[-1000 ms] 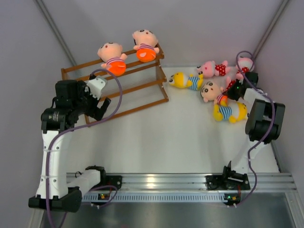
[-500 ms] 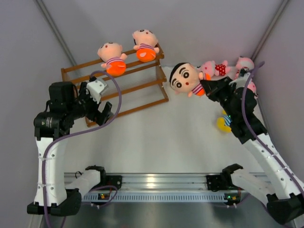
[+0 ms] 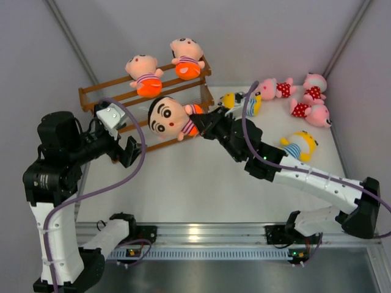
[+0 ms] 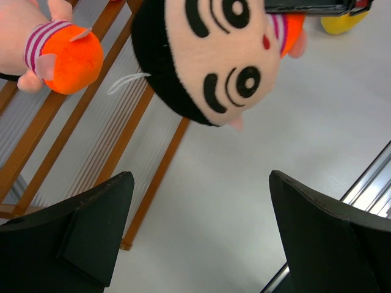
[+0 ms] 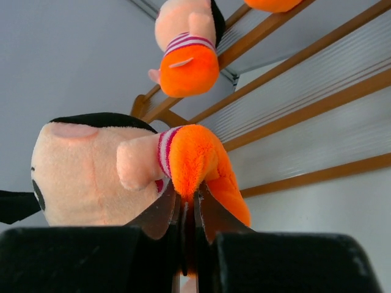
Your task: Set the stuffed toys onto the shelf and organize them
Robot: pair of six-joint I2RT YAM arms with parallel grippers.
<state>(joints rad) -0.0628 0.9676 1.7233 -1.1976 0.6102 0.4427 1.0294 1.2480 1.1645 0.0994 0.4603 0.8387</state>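
My right gripper [image 3: 206, 122] is shut on the orange shorts [image 5: 197, 160] of a black-haired peach doll [image 3: 168, 117]. It holds the doll in the air in front of the lower tiers of the brown wooden shelf [image 3: 201, 107]. The doll's face [image 4: 217, 58] fills the top of the left wrist view. Two peach dolls [image 3: 145, 74] [image 3: 186, 58] in orange shorts sit on the shelf's top tier. My left gripper [image 3: 126, 151] is open and empty, raised at the shelf's front left, beside the held doll. In its wrist view the left gripper [image 4: 201, 213] has its jaws wide apart.
Loose on the table at the back right lie a yellow doll [image 3: 241, 102], three pink polka-dot dolls [image 3: 275, 88] [image 3: 314, 82] [image 3: 308, 111] and another yellow doll [image 3: 299, 144]. The enclosure's grey walls stand close behind the shelf. A metal rail [image 3: 201, 232] runs along the near edge.
My right arm has lifted the black-haired doll from the pile at the right and swung it left to the shelf's front. My left arm has risen, still open.
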